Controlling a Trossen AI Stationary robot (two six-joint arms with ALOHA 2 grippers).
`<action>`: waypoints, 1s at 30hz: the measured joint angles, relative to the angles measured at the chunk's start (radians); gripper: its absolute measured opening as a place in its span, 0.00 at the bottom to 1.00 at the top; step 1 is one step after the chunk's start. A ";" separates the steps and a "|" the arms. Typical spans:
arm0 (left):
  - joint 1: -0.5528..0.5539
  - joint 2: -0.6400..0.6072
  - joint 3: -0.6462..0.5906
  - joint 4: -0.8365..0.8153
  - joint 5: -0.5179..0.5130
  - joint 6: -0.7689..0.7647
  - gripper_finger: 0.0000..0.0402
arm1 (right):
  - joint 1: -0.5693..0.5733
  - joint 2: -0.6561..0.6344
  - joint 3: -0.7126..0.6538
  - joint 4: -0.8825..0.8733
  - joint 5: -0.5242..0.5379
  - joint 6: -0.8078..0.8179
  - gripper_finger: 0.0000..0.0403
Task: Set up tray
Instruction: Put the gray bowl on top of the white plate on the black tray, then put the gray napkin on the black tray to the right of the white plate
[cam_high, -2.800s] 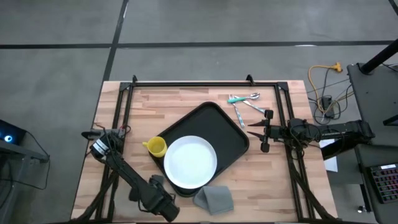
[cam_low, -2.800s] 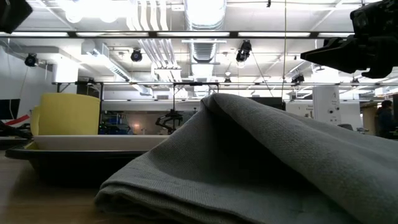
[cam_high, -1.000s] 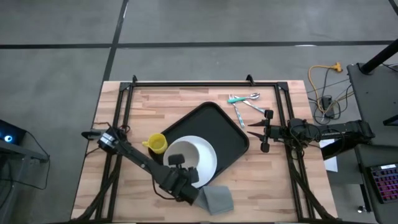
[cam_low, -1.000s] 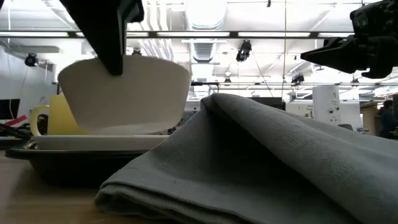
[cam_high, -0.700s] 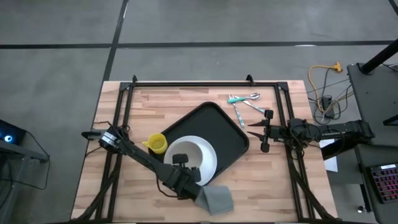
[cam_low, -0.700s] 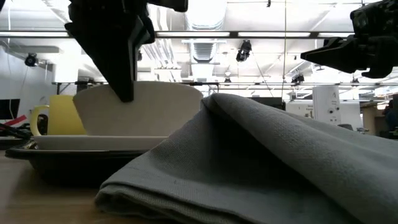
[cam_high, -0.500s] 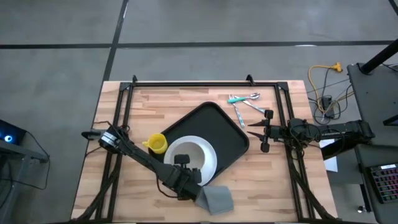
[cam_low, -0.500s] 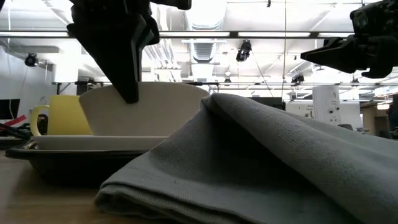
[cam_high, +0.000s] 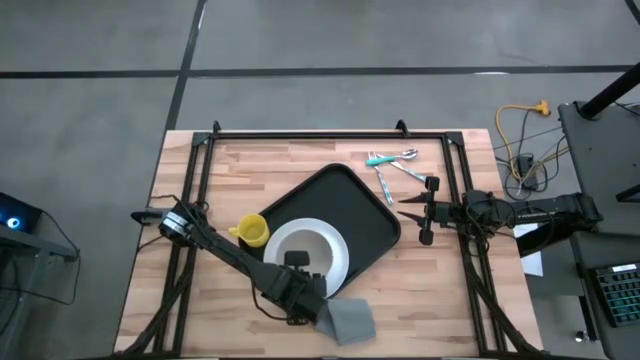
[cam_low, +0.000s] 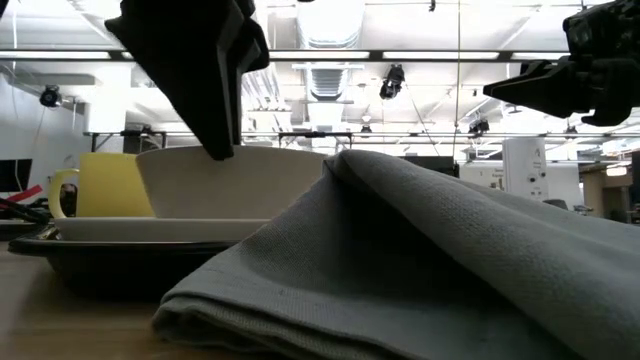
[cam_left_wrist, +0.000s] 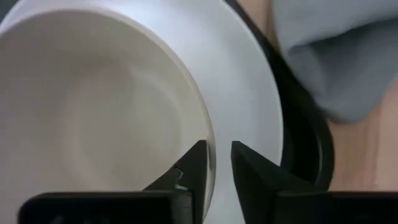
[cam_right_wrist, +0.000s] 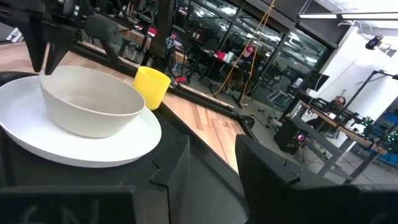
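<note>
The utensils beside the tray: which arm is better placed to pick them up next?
Probably the right. The right end effector hangs open just beside the utensils, past the tray. The left end effector is opening at the bowl rim, over the plate, far from them.

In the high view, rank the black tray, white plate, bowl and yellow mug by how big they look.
1. Black tray
2. White plate
3. Bowl, partly covered by the left pincer opening at its rim
4. Yellow mug
</note>
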 joint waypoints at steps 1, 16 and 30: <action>0.000 0.000 0.006 0.000 0.000 0.000 0.17 | 0.000 0.000 0.000 0.000 0.000 0.000 0.31; -0.013 -0.020 0.191 -0.007 -0.001 0.077 0.40 | 0.000 -0.001 0.000 0.000 0.000 0.000 0.31; -0.108 -0.164 0.130 -0.151 -0.004 0.193 0.40 | 0.000 -0.002 0.000 0.000 0.000 0.000 0.31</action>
